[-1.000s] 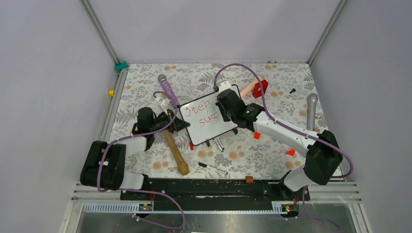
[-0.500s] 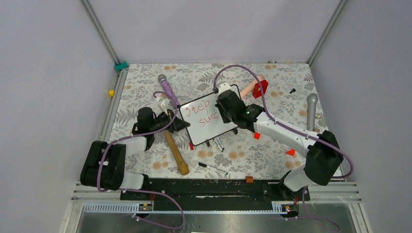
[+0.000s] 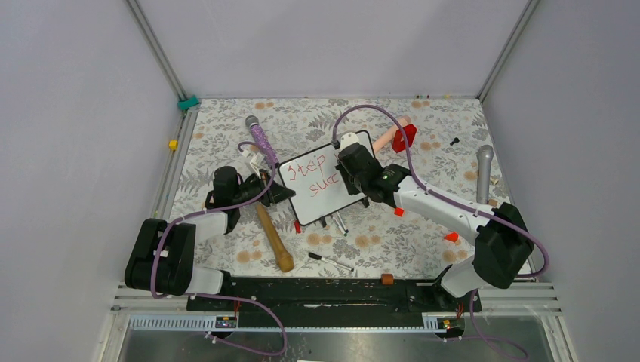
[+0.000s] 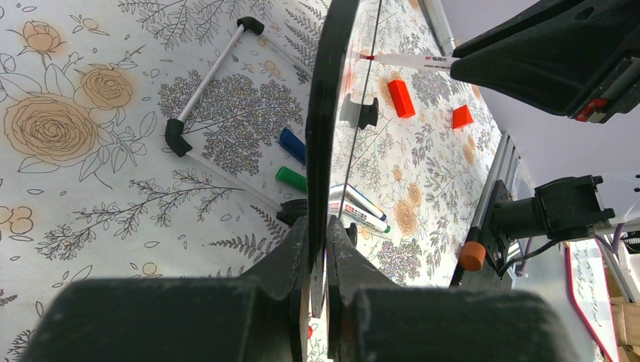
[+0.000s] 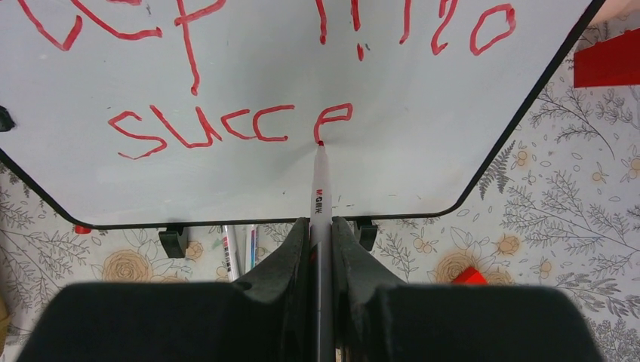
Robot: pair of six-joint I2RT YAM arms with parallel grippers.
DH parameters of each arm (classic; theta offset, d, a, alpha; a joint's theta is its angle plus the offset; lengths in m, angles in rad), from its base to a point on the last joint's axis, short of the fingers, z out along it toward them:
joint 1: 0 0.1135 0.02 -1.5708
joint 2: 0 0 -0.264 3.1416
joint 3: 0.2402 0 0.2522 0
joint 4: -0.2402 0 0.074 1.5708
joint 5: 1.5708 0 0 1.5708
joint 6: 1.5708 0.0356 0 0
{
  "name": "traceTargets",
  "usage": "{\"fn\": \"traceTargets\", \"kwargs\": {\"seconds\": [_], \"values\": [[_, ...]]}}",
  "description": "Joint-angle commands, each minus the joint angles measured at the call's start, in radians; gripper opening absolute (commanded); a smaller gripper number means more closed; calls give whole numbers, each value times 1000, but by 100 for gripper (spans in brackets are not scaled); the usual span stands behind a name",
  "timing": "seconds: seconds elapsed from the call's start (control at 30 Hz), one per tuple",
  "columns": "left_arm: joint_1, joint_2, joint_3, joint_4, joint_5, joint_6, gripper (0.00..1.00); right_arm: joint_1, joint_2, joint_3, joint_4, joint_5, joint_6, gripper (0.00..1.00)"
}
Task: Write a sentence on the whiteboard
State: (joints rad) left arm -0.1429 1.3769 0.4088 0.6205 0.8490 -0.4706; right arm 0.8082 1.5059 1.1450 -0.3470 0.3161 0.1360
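My right pincer (image 5: 320, 223) clamped on white red-tipped marker (image 5: 319, 181), tip on black-framed whiteboard (image 5: 430, 105) mid-frame, left pincer (image 4: 324, 226) pinching its edge, floral tabletop (image 3: 377, 245), grey walls (image 3: 324, 45).

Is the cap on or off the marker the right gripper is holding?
Off. The marker has a bare red tip touching the whiteboard under the letter after succ.

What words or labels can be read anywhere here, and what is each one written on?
"step": red, top line on the whiteboard.
"into": same line, its top cut off in the right wrist view.
"succ": red, second line, followed by one unfinished letter at the marker tip.
"M&G": printed on the marker barrel; the smaller print beside it is unreadable.
Marks on a white red-edged sheet: too small to read.
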Motion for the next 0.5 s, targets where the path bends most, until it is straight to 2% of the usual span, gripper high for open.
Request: {"fn": "traceTargets", "kwargs": {"seconds": [0.0,0.47], "values": [[10,18,16,-58,-114,49,0,-9,-5,2,33,54,7,0],[10,17,17,-58,-114,49,0,-8,-42,23,33,93,1,0]]}}
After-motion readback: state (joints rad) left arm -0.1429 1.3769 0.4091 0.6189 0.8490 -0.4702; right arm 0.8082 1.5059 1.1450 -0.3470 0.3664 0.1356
